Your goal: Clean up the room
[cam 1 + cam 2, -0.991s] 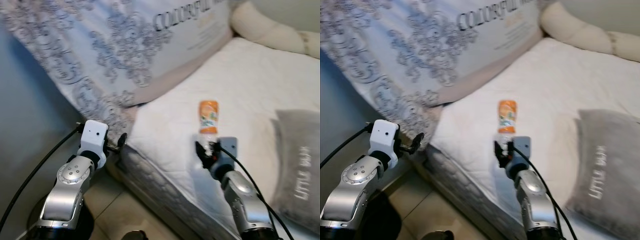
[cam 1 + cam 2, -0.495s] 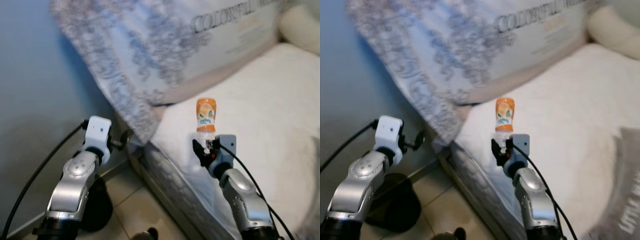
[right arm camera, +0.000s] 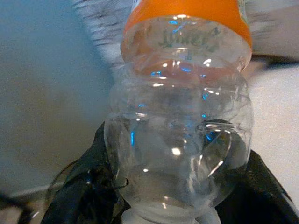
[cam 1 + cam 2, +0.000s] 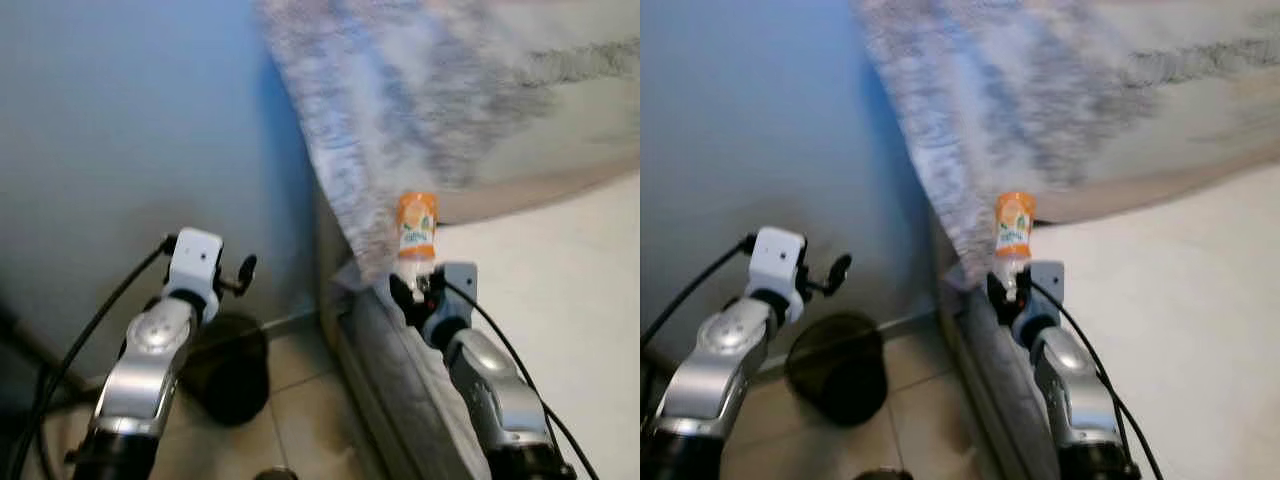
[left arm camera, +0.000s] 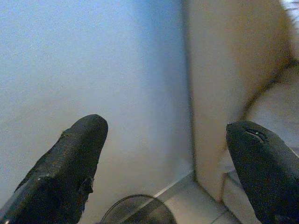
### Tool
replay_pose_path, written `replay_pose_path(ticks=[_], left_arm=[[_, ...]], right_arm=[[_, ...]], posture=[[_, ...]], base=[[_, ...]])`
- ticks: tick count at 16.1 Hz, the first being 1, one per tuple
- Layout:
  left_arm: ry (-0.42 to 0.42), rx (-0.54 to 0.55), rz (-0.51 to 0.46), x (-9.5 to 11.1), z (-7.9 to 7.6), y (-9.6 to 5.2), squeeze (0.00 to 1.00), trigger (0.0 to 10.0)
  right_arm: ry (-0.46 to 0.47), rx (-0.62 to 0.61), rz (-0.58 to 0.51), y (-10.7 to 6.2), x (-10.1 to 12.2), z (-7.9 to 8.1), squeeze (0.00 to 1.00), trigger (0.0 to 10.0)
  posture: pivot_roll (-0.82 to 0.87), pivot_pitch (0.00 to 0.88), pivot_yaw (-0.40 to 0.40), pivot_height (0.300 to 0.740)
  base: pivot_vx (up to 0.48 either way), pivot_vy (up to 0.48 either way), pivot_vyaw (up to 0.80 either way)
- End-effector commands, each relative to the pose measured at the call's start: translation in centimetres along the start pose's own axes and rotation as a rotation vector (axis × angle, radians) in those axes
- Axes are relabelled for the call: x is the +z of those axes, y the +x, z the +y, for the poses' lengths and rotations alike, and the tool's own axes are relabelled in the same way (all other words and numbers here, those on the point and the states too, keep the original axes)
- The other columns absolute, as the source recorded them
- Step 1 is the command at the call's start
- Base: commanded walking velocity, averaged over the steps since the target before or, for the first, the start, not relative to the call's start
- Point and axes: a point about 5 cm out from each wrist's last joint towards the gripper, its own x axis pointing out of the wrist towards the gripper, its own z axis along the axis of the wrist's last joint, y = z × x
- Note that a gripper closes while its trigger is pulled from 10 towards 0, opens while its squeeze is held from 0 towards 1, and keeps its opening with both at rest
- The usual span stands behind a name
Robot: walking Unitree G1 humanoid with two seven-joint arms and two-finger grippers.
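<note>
My right gripper (image 4: 412, 292) is shut on the neck end of an empty clear plastic bottle (image 4: 416, 228) with an orange label, holding it bottom-up over the corner of the bed. In the right wrist view the bottle (image 3: 182, 116) sits between the black fingers (image 3: 79, 196). My left gripper (image 4: 243, 272) is raised in front of the blue wall, open and holding nothing; its fingers (image 5: 70, 158) stand wide apart. A dark round bin (image 4: 232, 368) stands on the tiled floor below, between the two arms.
The mattress edge (image 4: 400, 370) runs down the right side, with the white bed top (image 4: 560, 270) beyond it. A patterned blue-grey pillow (image 4: 450, 90) leans over the bed's head. The blue wall (image 4: 130, 120) is close on the left. Beige tiles (image 4: 300, 430) lie beside the bin.
The camera has swung left: the bed and pillow have slid to the right and the dark bin has come into fuller view. The bottle stays in the right gripper.
</note>
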Motion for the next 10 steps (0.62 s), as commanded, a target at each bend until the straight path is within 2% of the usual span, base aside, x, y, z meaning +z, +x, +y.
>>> replay_pose_path(ticks=[1, 10], left_arm=[[-0.005, -0.001, -0.016, 0.31, 0.03, 0.15, 0.00, 10.0], [0.019, -0.014, -0.007, 0.21, 0.06, 0.45, 0.00, 10.0]], right_arm=[[-0.001, 0.016, 0.006, 0.19, 0.15, 0.46, 0.00, 10.0], [-0.078, -0.032, 0.054, 0.52, -0.21, -0.13, 0.00, 10.0]], posture=[[-0.02, 0.000, 0.036, 0.740], [-0.03, 0.000, 0.039, 0.740]], base=[[0.000, 0.000, 0.80], [0.000, 0.000, 0.80]])
